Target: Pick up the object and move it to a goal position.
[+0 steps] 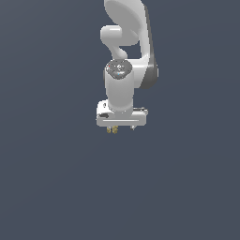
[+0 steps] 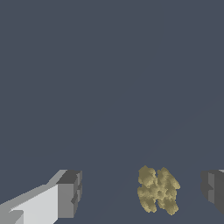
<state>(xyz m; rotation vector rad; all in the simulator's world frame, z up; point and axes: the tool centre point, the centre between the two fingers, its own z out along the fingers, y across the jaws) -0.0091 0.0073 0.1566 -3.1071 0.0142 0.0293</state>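
Wrist view: object (image 2: 157, 190) between spread gripper (image 2: 142, 192) fingers.

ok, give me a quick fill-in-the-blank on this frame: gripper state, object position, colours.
1. In the wrist view, the gripper is ____, with a wide gap between its fingertips.
2. The object lies ____ the two fingertips, touching neither.
3. The object is a lumpy cluster coloured mustard-____.
4. In the exterior view, the arm is coloured ____ against the dark background.

Missing words: open; between; yellow; white
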